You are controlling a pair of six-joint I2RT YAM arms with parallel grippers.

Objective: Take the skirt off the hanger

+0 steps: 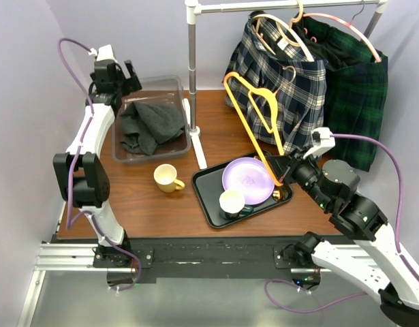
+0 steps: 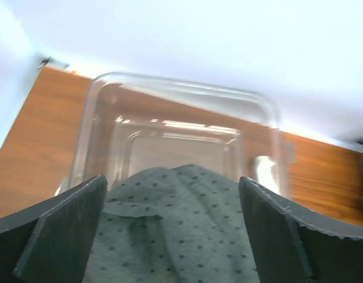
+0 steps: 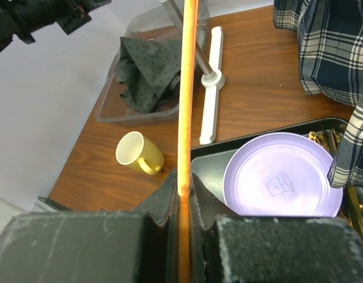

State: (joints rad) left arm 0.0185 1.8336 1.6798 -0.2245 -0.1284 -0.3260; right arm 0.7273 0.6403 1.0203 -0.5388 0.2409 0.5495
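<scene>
The right fingers (image 1: 283, 174) are clamped on the long bar of a bare orange hanger (image 1: 255, 135), held tilted above the counter (image 1: 141, 204) with its hook pointing toward the far rack (image 1: 192, 61). Seen from the right wrist, the bar (image 3: 186, 88) runs straight out from between the two closed pads.

At far left, the left fingers (image 1: 130, 72) hover spread apart over a clear plastic bin (image 1: 179, 86), gripping nothing. A gray dotted garment (image 1: 151, 122) lies crumpled inside that bin, off any hanger. In the left wrist view it (image 2: 169, 236) fills the near part of the bin (image 2: 181, 88), and the far part is bare.

On the rack at far right, a navy plaid skirt (image 1: 284, 82) and a green plaid skirt (image 1: 355, 95) hang side by side on pale hangers.

Near the middle of the counter, a black tray (image 1: 208, 203) holds a purple plate (image 1: 246, 178) and a small white cup (image 1: 231, 202). The lower end of the orange hanger sits over the tray's right side. A yellow mug (image 1: 168, 178) stands just left of the tray, near the bin.
</scene>
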